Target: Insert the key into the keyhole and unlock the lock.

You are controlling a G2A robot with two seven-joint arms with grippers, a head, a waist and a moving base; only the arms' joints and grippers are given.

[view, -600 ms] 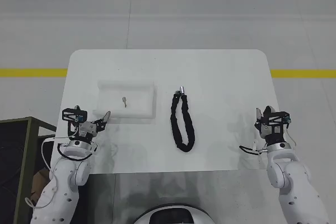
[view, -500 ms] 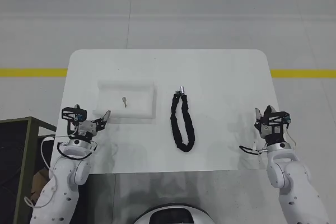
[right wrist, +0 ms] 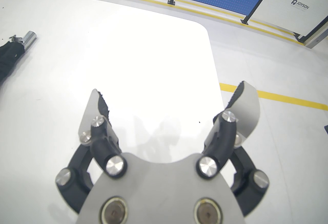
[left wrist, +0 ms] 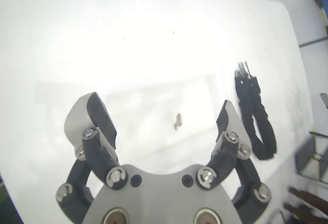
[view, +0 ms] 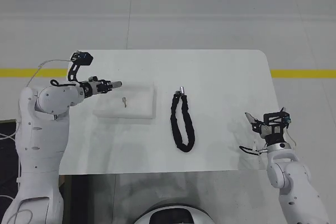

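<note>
White table (view: 224,73) bearing tray (view: 143,112), key (view: 124,101) lying on it, chain lock (view: 182,123) resting near. Left gripper (left wrist: 160,100) hovering by tray's corner, gaping, empty; right gripper (right wrist: 169,89) likewise gaping, empty (well apart). Advising: centring fingers astride key, pinching its head.

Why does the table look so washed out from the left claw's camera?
Left wrist view: glare bleaches the table, leaving the tray faint and the key a dark speck; right wrist view: a bright patch too; top view: even light, soft shadows.
</note>
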